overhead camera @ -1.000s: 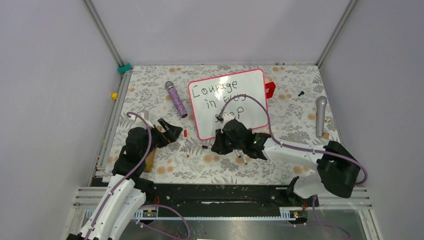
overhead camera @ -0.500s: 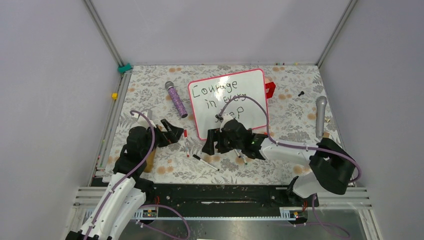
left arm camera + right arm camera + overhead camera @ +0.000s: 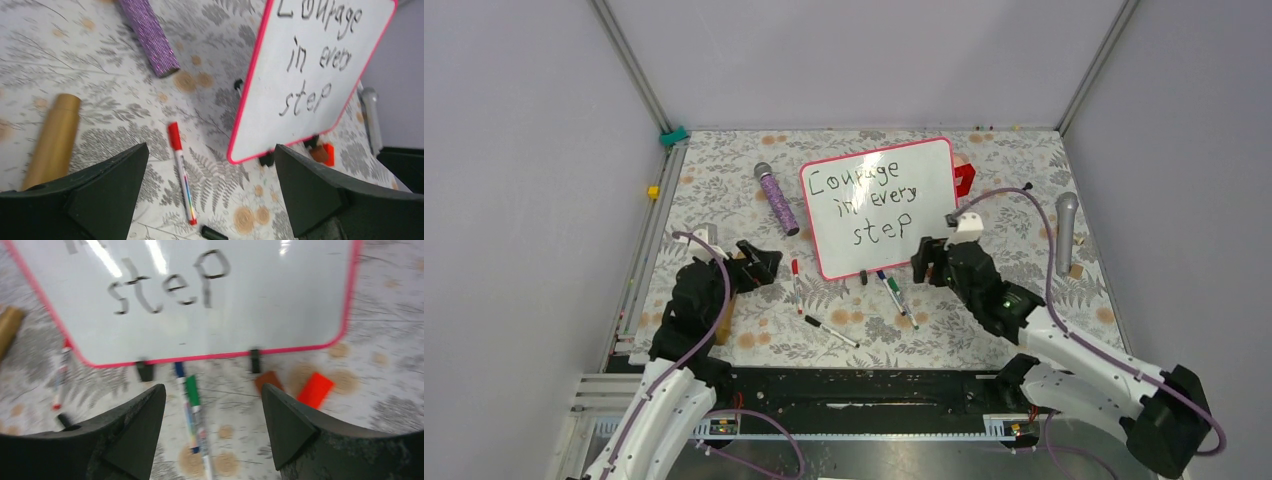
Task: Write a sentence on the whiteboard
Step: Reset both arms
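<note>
The whiteboard [image 3: 879,205], white with a pink frame, lies at the back middle of the table. On it stands the sentence [image 3: 865,196] "Courage in every step" in black; the right wrist view shows its word "step" [image 3: 170,285]. My right gripper [image 3: 921,265] hangs open and holds nothing, just right of the board's lower edge, above a green marker [image 3: 192,395] and a blue one. My left gripper [image 3: 766,266] is open left of the board, over a red-capped marker [image 3: 181,172]. A black marker [image 3: 831,331] lies loose near the front.
A purple microphone [image 3: 776,198] lies left of the board, a grey microphone [image 3: 1065,232] at the far right. A red block [image 3: 315,389] and a brown block [image 3: 269,381] sit near the board's corner. A gold tube [image 3: 52,140] lies beside my left gripper. A black cap [image 3: 863,278] lies below the board.
My right gripper opened and the black marker now lies on the table. The right arm drew back to the right, uncovering "step". The left arm barely moved.
</note>
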You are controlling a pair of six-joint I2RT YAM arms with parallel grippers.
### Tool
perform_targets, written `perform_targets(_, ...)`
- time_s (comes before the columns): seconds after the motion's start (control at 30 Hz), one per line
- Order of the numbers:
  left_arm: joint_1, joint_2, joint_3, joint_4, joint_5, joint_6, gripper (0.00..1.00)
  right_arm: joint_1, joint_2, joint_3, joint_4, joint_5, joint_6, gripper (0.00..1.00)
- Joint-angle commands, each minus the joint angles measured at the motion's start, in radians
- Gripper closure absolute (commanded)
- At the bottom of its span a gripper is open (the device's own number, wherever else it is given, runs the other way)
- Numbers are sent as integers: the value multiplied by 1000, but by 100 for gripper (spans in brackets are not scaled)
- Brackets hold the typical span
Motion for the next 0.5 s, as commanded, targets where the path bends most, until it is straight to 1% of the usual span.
perform_targets(0.0,3,-26,-40,124,-213,57,1,-100,-106,-110,52,206,-111,25)
perform_targets(0.1,3,-20,-98,257,-304,75,1,-143,-156,-221,254,295,-204,29)
perform_targets(0.13,3,-10,-109,300,-326,99,1,-157,-166,-262,326,316,-259,30)
perform_targets(0.17,3,5,-116,333,-355,124,1,-176,-173,-301,418,321,-303,30)
perform_targets(0.2,3,23,-119,363,-395,150,1,-199,-177,-321,461,319,-341,31)
perform_targets(0.27,3,68,-115,418,-496,205,1,-242,-162,-360,602,289,-489,31)
perform_targets(0.3,4,91,-120,448,-518,237,1,-265,-145,-380,677,293,-542,31)
perform_targets(0.33,4,119,-136,538,-558,292,1,-292,-125,-403,751,283,-579,32)
perform_targets(0.37,5,150,-158,620,-577,334,1,-325,-98,-422,828,265,-578,33)
perform_targets(0.47,5,309,-226,883,-612,461,1,-417,26,-471,1027,110,-551,42)
